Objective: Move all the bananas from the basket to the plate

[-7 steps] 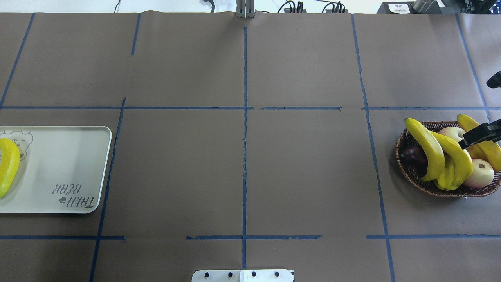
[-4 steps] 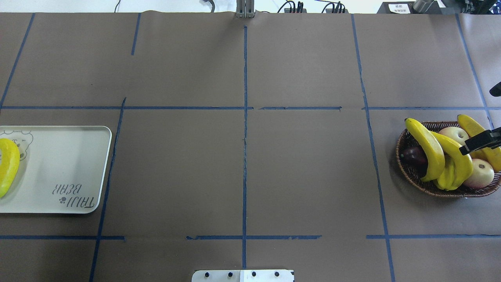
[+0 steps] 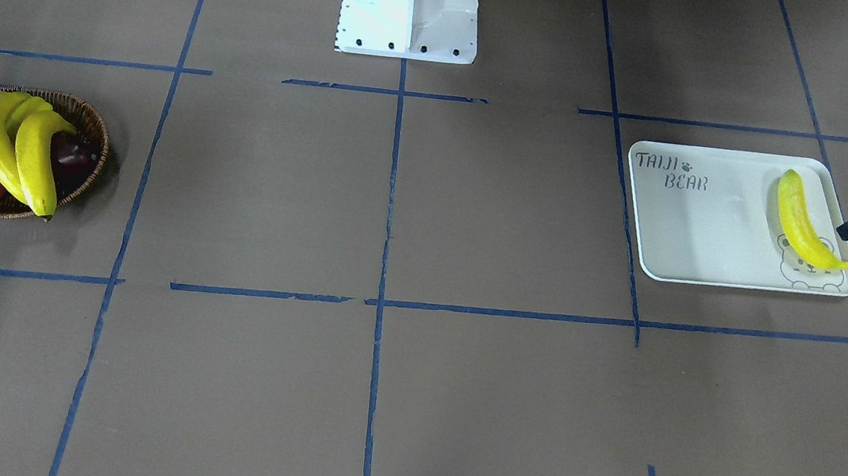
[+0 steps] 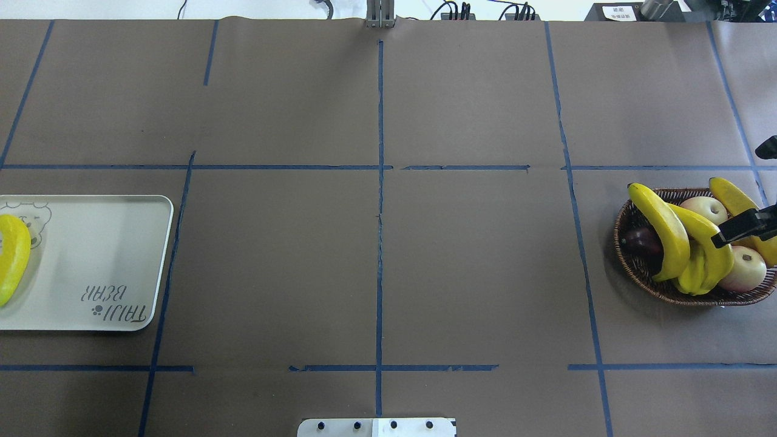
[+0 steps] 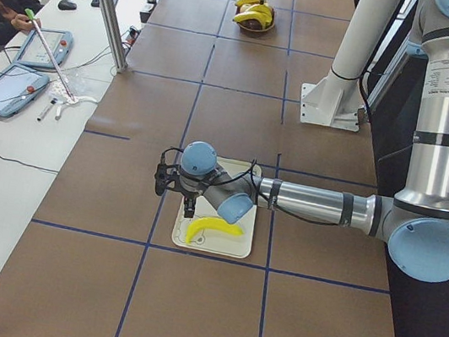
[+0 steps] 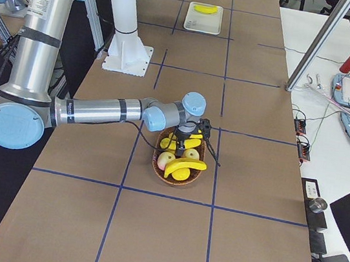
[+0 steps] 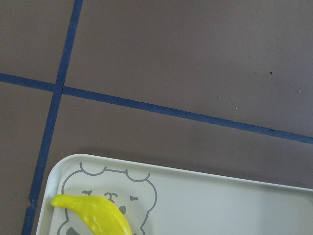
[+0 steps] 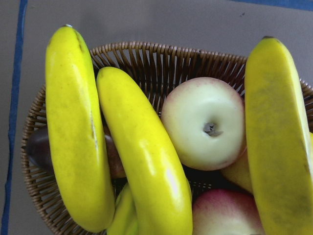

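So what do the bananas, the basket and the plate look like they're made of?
Bananas: probably plastic, glossy uniform yellow with a seam line. Basket: woven brown wicker, strands visible. Plate: smooth off-white, likely plastic or melamine; printed lettering, rounded rim.

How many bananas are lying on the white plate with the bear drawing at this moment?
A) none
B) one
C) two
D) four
B: a single banana lies on the plate, over the bear drawing, while the other bananas are in the basket.
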### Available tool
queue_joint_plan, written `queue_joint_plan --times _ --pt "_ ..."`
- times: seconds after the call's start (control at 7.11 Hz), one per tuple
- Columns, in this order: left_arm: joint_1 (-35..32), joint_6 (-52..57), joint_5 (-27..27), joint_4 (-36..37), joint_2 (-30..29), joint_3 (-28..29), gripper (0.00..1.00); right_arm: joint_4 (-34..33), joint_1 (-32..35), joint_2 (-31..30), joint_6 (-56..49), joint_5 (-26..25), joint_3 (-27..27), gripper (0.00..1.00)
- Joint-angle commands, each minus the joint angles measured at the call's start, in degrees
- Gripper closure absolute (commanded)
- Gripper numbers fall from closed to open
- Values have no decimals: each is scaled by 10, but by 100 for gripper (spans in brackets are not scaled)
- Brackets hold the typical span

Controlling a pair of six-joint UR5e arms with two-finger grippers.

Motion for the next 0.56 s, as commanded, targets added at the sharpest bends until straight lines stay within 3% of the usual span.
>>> queue_joint_plan --times 0.0,0.42 --pt "0 0 0 0 -1 -1 0 0 -14 2 3 1 -2 0" --pt "0 -1 0 -1 -2 -1 0 -1 -21 0 5 1 -7 0"
